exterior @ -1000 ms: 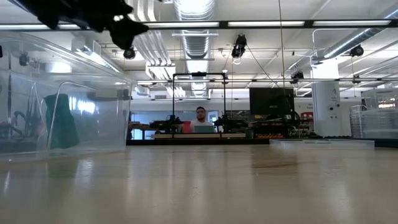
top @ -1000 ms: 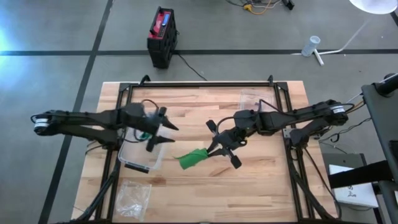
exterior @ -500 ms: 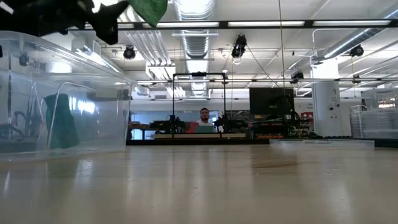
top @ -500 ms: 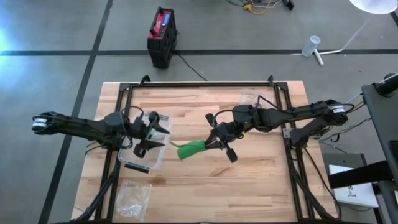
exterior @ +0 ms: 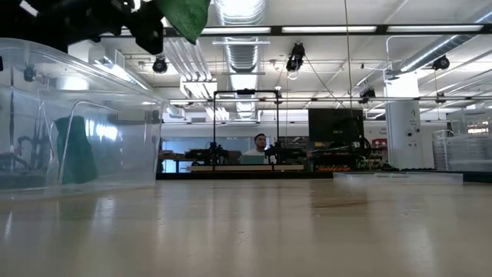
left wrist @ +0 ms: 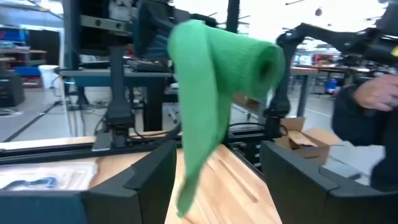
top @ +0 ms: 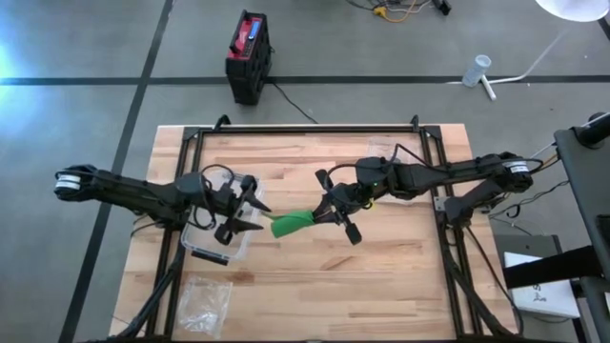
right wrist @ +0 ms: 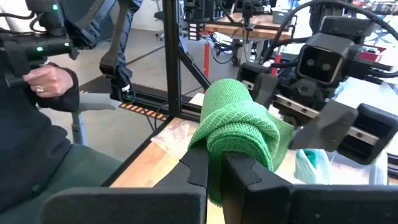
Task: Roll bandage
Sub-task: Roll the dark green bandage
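Note:
A green bandage (top: 291, 223), loosely rolled with a tail hanging down, is held in the air over the middle of the table. My right gripper (top: 327, 215) is shut on it and reaches in from the right. In the right wrist view the bandage (right wrist: 239, 127) bulges above the shut gripper (right wrist: 214, 169). My left gripper (top: 259, 218) stands open just left of the bandage and points at it. In the left wrist view the bandage (left wrist: 214, 81) hangs ahead of the gripper (left wrist: 217, 180), between the two spread fingers, and I see no touch. The bandage (exterior: 184, 14) also shows in the low view. My right gripper pinches the bandage's bunched lower part (right wrist: 217, 146) between its two shut fingers (right wrist: 194, 169). The fingers come nearly level from the table's right side. The bandage is lifted clear of the table, with the roll standing beyond the fingertips and its loose tail (left wrist: 186, 186) hanging slack.
A clear plastic box (top: 217, 236) stands under my left arm, with something green (exterior: 73, 150) inside it. A clear plastic bag (top: 205, 300) lies near the front left corner and a clear plastic lid at the far right. A person's hand (right wrist: 43, 81) shows beyond the table.
My right gripper has carried the bandage a little toward the far edge, keeping it clear of the table. My left gripper has tipped up toward level, risen a little and moved toward the bandage.

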### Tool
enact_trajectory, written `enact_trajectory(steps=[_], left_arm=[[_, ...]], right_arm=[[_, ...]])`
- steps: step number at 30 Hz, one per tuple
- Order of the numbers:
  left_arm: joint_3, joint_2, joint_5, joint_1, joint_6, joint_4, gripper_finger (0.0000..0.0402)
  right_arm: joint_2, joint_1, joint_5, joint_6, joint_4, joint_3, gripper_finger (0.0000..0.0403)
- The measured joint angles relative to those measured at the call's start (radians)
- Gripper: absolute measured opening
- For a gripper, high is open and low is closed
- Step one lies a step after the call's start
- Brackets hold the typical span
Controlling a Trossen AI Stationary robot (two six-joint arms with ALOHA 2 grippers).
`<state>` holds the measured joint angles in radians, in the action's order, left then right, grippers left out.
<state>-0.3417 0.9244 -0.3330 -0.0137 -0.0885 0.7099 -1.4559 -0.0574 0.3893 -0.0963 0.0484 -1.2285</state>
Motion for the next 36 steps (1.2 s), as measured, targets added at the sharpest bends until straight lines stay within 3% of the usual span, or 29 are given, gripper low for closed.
enact_trajectory(steps=[4,6,11,12,22,29,36], left_arm=[[-0.053,0.067,0.015,0.002,0.012,0.001,0.0204],[-0.08,0.098,0.019,0.002,0.035,-0.002,0.0176],[-0.169,0.139,0.009,0.01,0.105,-0.07,0.003],[-0.189,0.144,0.007,0.016,0.107,-0.102,0.0016],[-0.431,0.158,0.006,0.154,0.26,-0.489,0.0001],[-0.617,0.295,-0.228,0.244,0.305,-0.616,0.0],[-0.75,0.424,-0.246,0.247,0.385,-0.937,0.0]], right_arm=[[0.0,-0.001,0.001,0.0,0.001,0.0,0.0008],[0.0,-0.001,0.001,-0.001,0.0,0.0,0.0008],[0.0,-0.001,0.002,-0.007,-0.038,0.0,0.0008],[0.0,-0.001,0.002,-0.008,-0.05,0.0,0.0008],[-0.009,-0.008,0.041,-0.011,-0.112,0.001,0.0008],[-0.07,-0.012,0.071,-0.01,-0.121,-0.009,0.0008],[-0.073,-0.035,0.054,-0.083,-0.129,-0.046,0.0008]])
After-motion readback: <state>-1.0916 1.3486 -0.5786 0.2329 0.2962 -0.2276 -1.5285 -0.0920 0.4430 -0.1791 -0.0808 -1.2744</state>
